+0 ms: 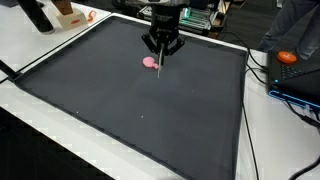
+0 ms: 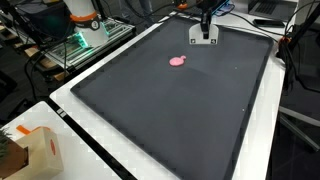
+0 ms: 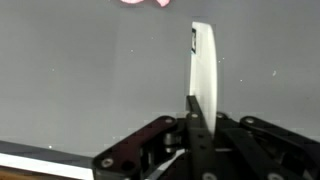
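My gripper (image 1: 162, 44) hangs over the far part of a large black mat (image 1: 130, 110). Its jaws are shut on a flat white plate (image 3: 203, 65), which points away from the fingers in the wrist view. In an exterior view the plate (image 1: 160, 66) reaches down toward the mat. A small flat pink object (image 1: 151, 62) lies on the mat a short way from the plate; they do not touch. The same pink object (image 2: 178, 60) lies a short way from the gripper (image 2: 205, 27) on the mat, and it sits at the top edge of the wrist view (image 3: 145, 3).
The mat (image 2: 170, 110) covers most of a white table (image 1: 40, 130). An orange object (image 1: 288, 57) and cables sit off one side. A cardboard box (image 2: 30, 150) stands at a table corner. Equipment with green lights (image 2: 85, 40) is behind the mat.
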`<state>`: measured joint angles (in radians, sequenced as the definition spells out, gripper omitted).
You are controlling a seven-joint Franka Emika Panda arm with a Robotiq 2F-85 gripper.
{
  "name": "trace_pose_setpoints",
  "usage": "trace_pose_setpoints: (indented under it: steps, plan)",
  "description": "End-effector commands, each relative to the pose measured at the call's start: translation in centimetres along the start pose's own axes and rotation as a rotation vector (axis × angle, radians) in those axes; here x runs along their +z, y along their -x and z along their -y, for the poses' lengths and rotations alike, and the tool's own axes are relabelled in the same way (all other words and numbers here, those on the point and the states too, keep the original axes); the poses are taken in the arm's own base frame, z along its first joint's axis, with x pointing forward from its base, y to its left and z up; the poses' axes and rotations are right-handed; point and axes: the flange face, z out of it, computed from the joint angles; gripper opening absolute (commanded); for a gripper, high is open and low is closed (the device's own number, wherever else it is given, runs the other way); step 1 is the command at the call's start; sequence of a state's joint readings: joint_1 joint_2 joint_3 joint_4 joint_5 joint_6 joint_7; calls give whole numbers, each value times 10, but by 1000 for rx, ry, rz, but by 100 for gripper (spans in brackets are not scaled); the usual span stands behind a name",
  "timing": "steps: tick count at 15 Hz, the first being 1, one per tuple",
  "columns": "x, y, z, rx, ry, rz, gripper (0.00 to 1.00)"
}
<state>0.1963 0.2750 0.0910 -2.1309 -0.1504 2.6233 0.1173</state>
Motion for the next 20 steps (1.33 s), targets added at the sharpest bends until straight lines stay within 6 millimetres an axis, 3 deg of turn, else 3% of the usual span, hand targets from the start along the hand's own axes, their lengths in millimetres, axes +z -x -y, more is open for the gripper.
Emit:
trace_pose_setpoints:
  steps: [1,4,8,14,20]
  plan:
    - [-35,8,19,13,87,24,1]
    - [-55,4,43,-2,179,81,1]
    - [-63,-4,72,-35,279,200,1]
    - [-42,-21,96,-79,350,369,1]
    - [-4,-35,106,-94,378,452,1]
